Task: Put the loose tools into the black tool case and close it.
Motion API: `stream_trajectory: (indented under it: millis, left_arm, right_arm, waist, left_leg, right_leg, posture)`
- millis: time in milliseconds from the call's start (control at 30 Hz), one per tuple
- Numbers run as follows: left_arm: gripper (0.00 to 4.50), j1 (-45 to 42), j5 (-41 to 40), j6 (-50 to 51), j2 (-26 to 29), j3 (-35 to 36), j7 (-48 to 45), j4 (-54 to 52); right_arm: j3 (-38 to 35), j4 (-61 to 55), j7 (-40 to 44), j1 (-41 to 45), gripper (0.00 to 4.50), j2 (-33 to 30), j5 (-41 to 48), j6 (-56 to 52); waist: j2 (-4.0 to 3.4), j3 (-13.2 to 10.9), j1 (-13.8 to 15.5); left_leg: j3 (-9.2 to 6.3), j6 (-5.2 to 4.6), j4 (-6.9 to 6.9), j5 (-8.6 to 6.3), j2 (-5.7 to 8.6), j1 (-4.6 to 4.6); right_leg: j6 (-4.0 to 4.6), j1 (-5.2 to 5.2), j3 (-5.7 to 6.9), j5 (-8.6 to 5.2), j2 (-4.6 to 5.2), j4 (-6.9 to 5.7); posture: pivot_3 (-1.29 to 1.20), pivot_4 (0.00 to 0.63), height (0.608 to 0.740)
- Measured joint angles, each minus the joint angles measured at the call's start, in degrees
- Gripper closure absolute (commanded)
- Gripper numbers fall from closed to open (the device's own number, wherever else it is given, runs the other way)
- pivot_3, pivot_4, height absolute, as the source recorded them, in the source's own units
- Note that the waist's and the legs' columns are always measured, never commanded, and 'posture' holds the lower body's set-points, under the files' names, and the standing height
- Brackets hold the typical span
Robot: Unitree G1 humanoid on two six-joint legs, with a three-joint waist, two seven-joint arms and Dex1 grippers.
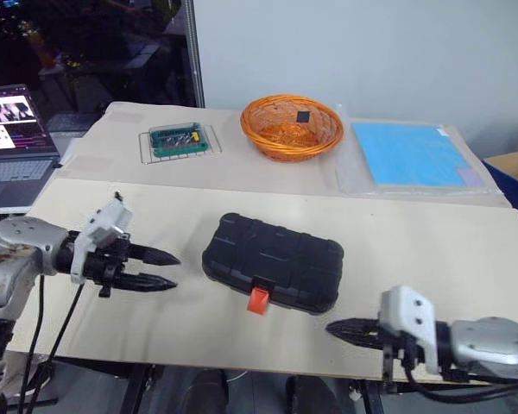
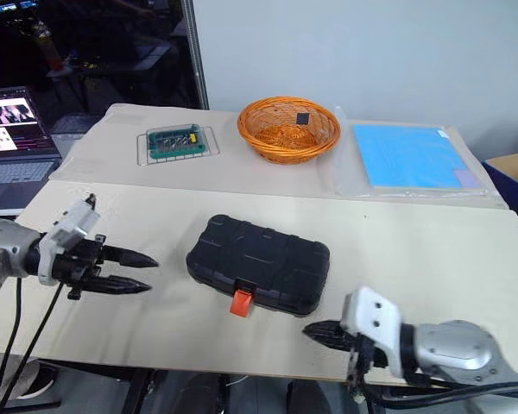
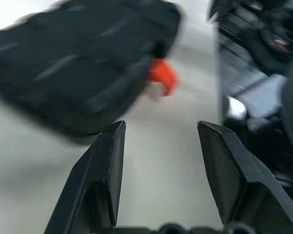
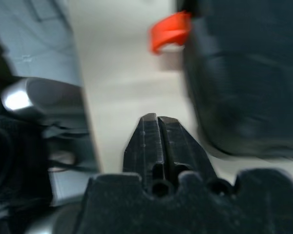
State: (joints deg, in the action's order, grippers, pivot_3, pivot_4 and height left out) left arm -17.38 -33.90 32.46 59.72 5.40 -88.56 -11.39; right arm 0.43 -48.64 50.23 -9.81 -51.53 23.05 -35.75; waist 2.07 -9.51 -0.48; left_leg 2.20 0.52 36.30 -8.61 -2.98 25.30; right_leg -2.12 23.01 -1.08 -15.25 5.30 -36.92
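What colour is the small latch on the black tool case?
Orange; the latch sticks out from the closed black tool case, clearest in the left eye view.

The closed black tool case (image 1: 273,263) lies mid-table (image 1: 466,250), the one obstacle on the near board. Bare board runs at its 9 o'clock up to the left gripper (image 1: 164,269), fingers apart, and at its 4 o'clock to the right gripper (image 1: 335,329), pressed shut. At 12 o'clock an orange basket (image 1: 291,127) stands well apart; green bit holder (image 1: 180,139) at 11, blue sheet (image 1: 412,153) at 1.
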Motion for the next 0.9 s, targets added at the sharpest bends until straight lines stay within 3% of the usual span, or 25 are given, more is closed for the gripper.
stream_trajectory:
  millis: [200,467,667,767,867,900]
  left_arm:
    - [1.99,-0.3,-1.0,1.3,-2.4,-0.1,5.3,-6.3]
    - [1.99,-3.4,0.4,2.5,-7.3,-3.1,14.2,-7.7]
    - [1.99,-8.6,4.7,1.4,-11.9,-6.8,19.4,-3.2]
    - [1.99,-10.9,6.5,0.1,-13.7,-8.5,20.6,-0.2]
    - [1.99,-14.2,9.3,-2.1,-16.8,-11.1,21.8,4.0]
    - [1.99,-14.7,9.8,-2.2,-17.7,-11.3,22.2,5.1]
  right_arm:
    - [9.5,8.3,-9.0,9.2,4.43,5.6,-7.4,-4.8]
    - [10.4,28.6,-23.5,29.2,4.43,20.5,-15.0,-10.2]
    - [12.5,49.7,-25.8,44.4,4.43,27.0,-19.6,-2.9]
    - [12.2,52.0,-23.5,45.5,3.77,25.9,-19.6,-1.3]
    - [11.1,45.5,-18.6,41.0,2.53,20.9,-17.7,-4.4]
    - [10.1,43.2,-17.6,39.5,2.37,20.2,-16.9,-5.9]
  waist:
    - [0.02,0.0,0.3]
    - [0.03,0.0,-0.6]
    - [0.01,-0.1,-0.7]
    - [0.01,-0.1,-0.2]
    - [0.01,-0.1,0.5]
    - [0.01,-0.1,0.7]
  left_leg:
    - [0.02,-0.03,0.02,0.02,0.05,0.25]
    - [0.01,-0.08,0.17,0.06,0.01,0.16]
    - [-0.02,-0.15,0.1,0.12,0.04,0.22]
    - [-0.01,-0.15,0.02,0.1,0.09,0.29]
    - [-0.03,-0.18,-0.02,0.08,0.14,0.45]
    - [-0.04,-0.18,-0.02,0.07,0.15,0.5]
  right_leg:
    - [0.06,0.06,-0.04,0.13,-0.08,-0.11]
    - [-0.22,0.07,-0.2,0.27,-0.26,-0.2]
    - [-0.31,0.14,-0.42,0.65,-0.4,-0.19]
    - [-0.34,0.15,-0.45,0.64,-0.39,-0.16]
    - [-0.38,0.23,-0.46,0.61,-0.38,-0.11]
    - [-0.38,0.26,-0.46,0.61,-0.38,-0.11]
  posture:
    - [0.0,0.15,0.74]
    - [0.0,0.15,0.74]
    - [0.0,0.15,0.74]
    - [0.0,0.15,0.74]
    - [0.0,0.15,0.74]
    - [0.0,0.15,0.74]
